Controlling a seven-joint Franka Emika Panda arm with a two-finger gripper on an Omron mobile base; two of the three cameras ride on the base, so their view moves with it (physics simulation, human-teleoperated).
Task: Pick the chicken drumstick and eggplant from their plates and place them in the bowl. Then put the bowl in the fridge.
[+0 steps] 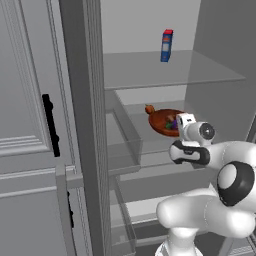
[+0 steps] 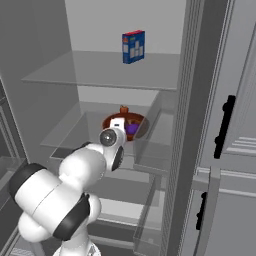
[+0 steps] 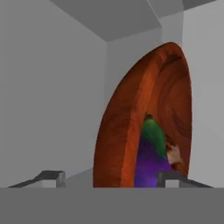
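Inside the open fridge (image 2: 75, 80): reddish-brown bowl (image 1: 161, 120) resting on a glass shelf (image 2: 70, 132), holding the purple eggplant (image 2: 131, 129) and the chicken drumstick (image 1: 149, 109). On the shelf above, a blue carton (image 2: 133, 46). Gripper (image 3: 109, 178) spread wide astride the bowl's near rim, grasping nothing.

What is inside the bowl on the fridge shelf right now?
The bowl holds the purple eggplant, its green cap showing in the hand view, and the drumstick lying beside it. The bowl's floor beneath them is covered.
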